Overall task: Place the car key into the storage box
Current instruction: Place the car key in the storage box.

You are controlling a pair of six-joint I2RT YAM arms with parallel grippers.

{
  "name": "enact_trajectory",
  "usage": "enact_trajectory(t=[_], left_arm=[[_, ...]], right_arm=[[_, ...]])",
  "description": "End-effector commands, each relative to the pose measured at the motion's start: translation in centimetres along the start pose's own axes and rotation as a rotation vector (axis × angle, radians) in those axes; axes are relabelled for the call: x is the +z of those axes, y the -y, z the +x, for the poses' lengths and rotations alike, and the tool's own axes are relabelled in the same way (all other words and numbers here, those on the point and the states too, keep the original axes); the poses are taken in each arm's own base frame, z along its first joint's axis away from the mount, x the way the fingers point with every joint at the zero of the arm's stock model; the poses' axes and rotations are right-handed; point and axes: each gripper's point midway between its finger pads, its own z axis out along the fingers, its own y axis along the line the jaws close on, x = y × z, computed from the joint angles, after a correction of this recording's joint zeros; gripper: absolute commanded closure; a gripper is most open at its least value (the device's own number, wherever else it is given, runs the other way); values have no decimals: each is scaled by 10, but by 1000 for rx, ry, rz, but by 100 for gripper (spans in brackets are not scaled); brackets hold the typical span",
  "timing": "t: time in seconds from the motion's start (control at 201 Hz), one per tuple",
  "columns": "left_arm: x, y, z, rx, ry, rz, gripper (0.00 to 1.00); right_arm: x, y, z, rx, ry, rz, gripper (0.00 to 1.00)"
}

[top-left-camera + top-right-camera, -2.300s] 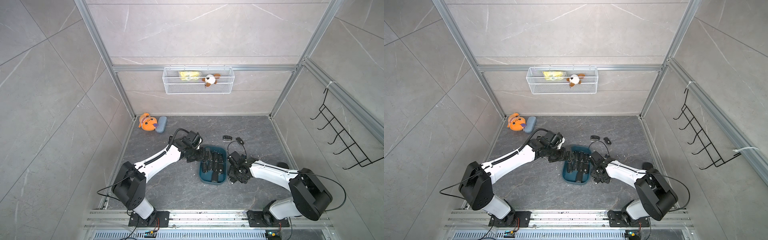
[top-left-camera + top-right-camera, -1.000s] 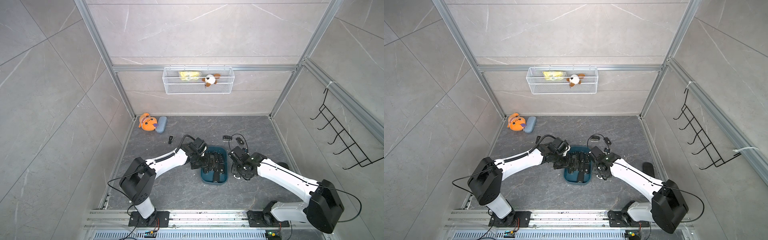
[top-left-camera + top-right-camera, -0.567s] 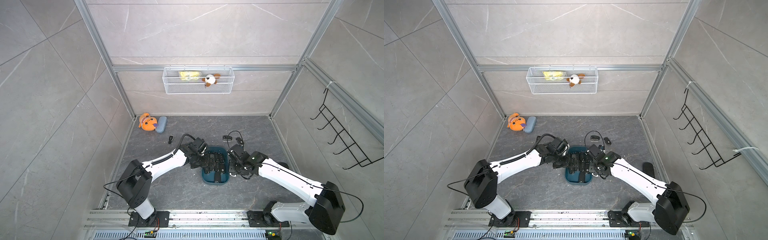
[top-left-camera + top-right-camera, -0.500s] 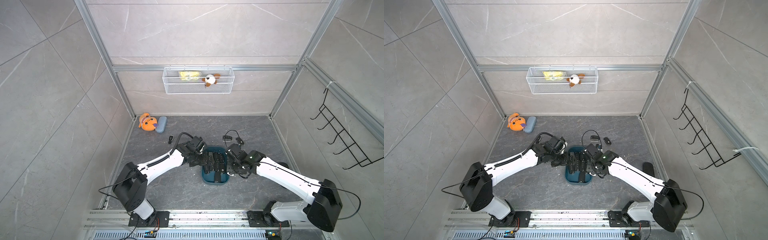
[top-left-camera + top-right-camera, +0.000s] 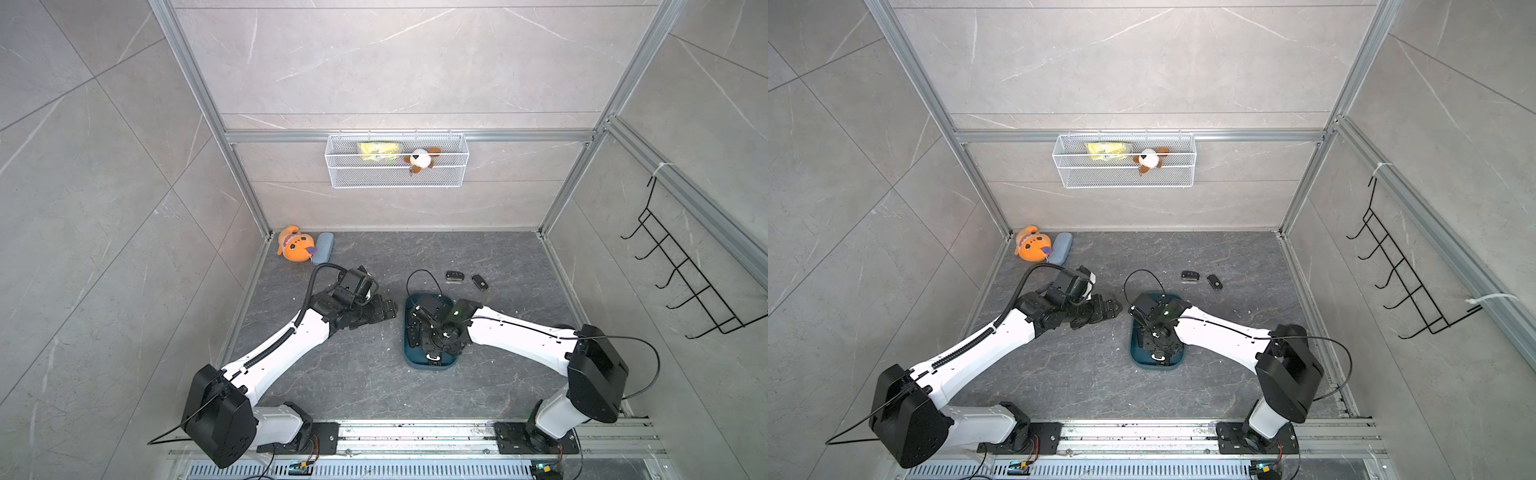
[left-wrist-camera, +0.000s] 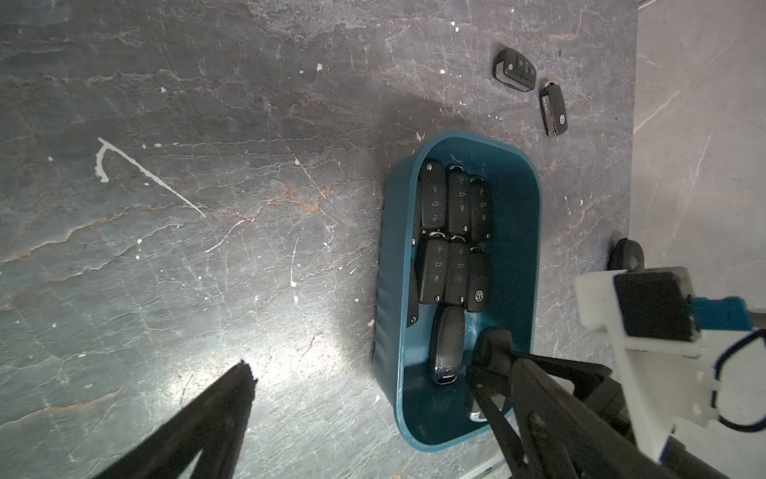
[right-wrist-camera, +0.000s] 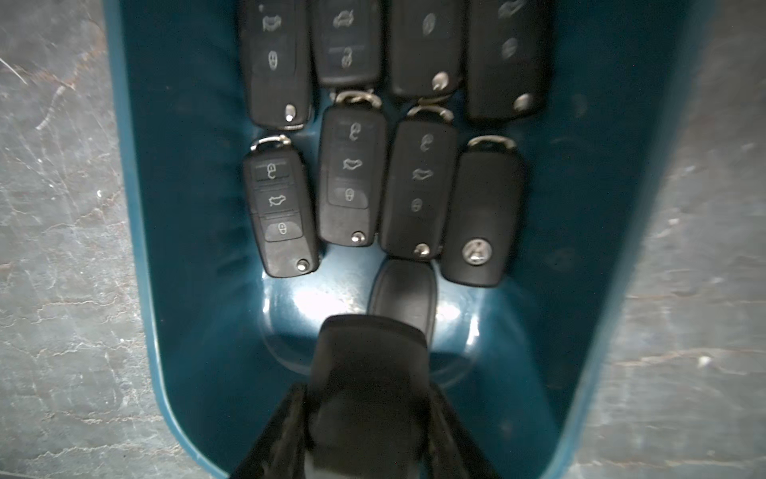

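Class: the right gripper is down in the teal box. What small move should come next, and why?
Probably open the right gripper and let go. It is shut on a key within the box walls, over bare floor next to the other keys, so a release should land it inside.

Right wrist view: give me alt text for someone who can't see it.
The right gripper, shut on a black car key, hangs over the dark teal storage box, where rows of black key fobs lie side by side.
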Motion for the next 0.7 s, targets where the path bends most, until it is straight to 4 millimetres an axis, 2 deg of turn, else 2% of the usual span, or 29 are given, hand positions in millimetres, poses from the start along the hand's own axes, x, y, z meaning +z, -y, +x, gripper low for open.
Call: enact_trajectory(t=[0.0,0.264,0.438,0.587,0.647,0.692], left_arm=[[-8,0,1,-7,8,8,0],[-10,-5,5,-12,7,4,0],[-10,-5,5,-16,3,7,0],[-12,-5,6,-16,3,7,0],[-12,-5,7,-17,3,7,0],[-13,-5,6,-18,4,8,0]], right_arm=[[10,-15,7,21,-53,-19,58],[33,-16,23,23,-125,8,59],[40,-16,23,31,-127,16,59],[44,-15,22,34,-128,36,56],[45,-15,21,35,-125,42,50],[45,-15,21,36,-124,42,49]])
